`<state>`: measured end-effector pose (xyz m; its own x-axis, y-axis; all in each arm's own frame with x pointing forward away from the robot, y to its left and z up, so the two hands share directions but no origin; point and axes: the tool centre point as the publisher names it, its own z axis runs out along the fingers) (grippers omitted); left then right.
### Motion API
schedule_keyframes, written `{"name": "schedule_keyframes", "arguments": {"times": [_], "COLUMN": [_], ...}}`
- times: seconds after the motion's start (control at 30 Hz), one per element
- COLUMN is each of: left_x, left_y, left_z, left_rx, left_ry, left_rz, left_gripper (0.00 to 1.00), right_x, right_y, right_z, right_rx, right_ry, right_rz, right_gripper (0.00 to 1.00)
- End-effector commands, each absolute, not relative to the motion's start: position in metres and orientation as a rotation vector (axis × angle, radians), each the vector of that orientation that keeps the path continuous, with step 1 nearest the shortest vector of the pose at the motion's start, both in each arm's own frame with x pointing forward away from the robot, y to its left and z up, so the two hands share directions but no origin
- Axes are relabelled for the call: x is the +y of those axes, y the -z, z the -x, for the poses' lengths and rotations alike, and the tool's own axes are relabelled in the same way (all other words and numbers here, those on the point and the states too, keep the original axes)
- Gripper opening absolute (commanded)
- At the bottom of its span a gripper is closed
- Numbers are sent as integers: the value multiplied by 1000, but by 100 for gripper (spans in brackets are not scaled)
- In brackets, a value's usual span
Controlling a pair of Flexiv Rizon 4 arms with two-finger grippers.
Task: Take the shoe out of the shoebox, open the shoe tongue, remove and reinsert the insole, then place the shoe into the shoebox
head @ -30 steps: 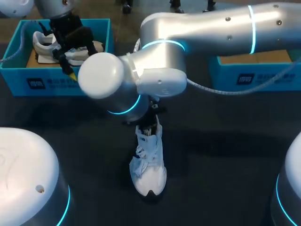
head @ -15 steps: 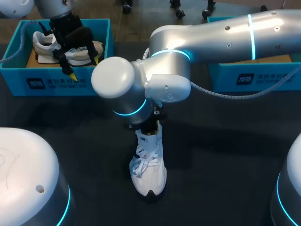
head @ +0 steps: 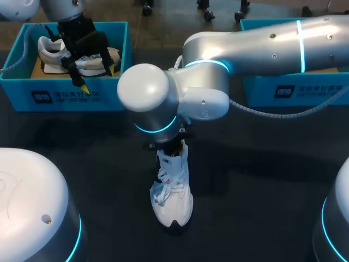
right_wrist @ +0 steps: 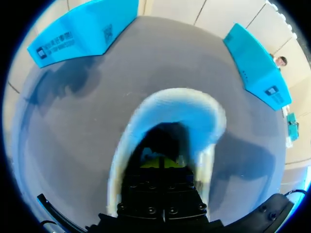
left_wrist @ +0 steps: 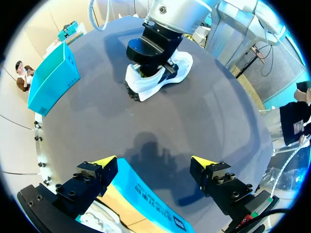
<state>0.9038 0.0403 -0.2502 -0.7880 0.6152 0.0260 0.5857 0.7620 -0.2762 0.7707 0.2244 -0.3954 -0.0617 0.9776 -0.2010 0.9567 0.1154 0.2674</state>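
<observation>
A dark grey tabletop fills the space between the two arms. The right arm, silver with glowing blue rings, reaches in past the middle. Its bulky wrist hides most of what it is doing from the head view.

Two blue shoeboxes sit at the far edge. The left shoebox holds a second sneaker, and the right shoebox is partly cut off by the arm.

The white shoe stands upright on the tabletop, well apart from both boxes, with loose laces and its toe toward the robot. The right arm's wrist is directly over its heel opening.

The right wrist view shows the right pincer sunk inside the shoe's collar. The collar is a blurred pale arch around it. This pincer is closed.

The left pincer hangs above the left shoebox, spread wide and gripping nothing. Its own view shows the box's blue wall beneath it and the shoe ahead.
</observation>
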Motion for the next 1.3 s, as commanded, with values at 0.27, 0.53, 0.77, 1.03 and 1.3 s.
{"name": "schedule_keyframes", "arguments": {"times": [0.27,0.53,0.77,1.03,1.3], "left_x": [41,41,41,41,41], "left_y": [250,250,250,250,250], "left_z": [-904,-904,-904,-904,-904], "left_rx": [-2840,-2840,-2840,-2840,-2840], "left_ry": [-383,-383,-383,-383,-383], "left_rz": [973,973,973,973,973], "left_gripper": [100,100,100,100,100], "right_x": [220,227,234,237,225], "right_y": [362,397,417,406,355], "right_z": [-754,-737,-732,-729,-739], "right_rx": [2018,2095,2127,2112,2035], "right_ry": [-60,-47,-36,-31,19], "right_rz": [-1976,-2060,-2102,-2101,-2061], "right_gripper": [0,0,0,0,0]}}
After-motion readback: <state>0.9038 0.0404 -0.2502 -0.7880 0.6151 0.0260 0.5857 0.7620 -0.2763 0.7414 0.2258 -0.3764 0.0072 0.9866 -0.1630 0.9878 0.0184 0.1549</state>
